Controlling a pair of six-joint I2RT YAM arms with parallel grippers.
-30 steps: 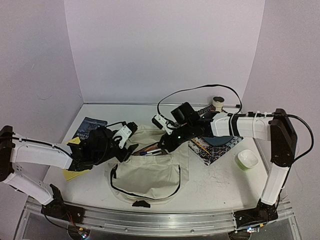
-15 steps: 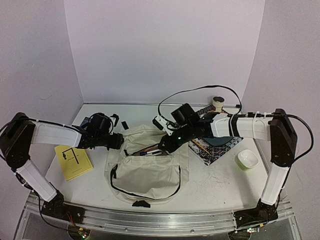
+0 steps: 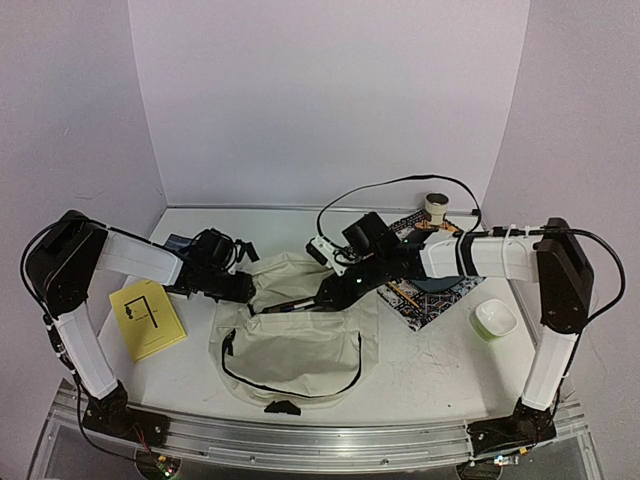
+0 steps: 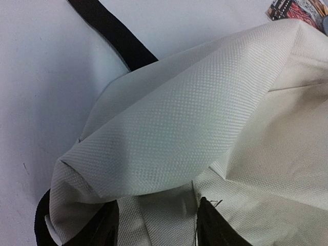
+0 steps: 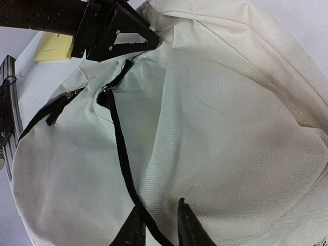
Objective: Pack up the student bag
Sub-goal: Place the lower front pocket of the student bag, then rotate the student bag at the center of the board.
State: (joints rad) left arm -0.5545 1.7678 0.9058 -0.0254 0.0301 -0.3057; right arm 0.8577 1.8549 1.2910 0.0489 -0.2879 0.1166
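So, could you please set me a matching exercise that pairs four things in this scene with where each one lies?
Things:
1. student bag
2. yellow booklet
3. small bowl
4. small roll

Places, as seen from above:
A. far back, on the right
B. left side
C. centre
D. right side, nearer the front

Pairs: 1-C; 2-B; 3-D; 4-A
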